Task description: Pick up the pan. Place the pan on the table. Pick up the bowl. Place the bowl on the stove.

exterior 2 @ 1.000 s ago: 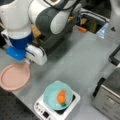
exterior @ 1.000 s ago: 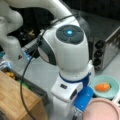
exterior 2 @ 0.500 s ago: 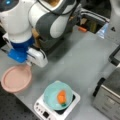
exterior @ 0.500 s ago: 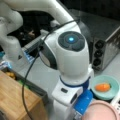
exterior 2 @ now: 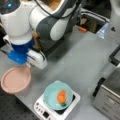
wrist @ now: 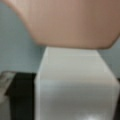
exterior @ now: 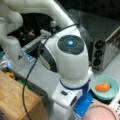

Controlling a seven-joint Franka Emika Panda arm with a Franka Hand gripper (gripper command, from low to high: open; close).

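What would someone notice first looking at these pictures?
The big white robot arm fills both front views, its wrist low over the pink pan, which it holds above the grey table at a front view's left. Beside it, the teal bowl with something orange inside sits on the stove.

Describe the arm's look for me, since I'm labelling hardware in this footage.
The arm has glossy white rounded shells with dark grey joint sections. One joint cap is a dark disc with a glowing blue light. A black cable loops along it. Blue parts sit near the wrist, above a white block. The hand itself isn't clearly visible.
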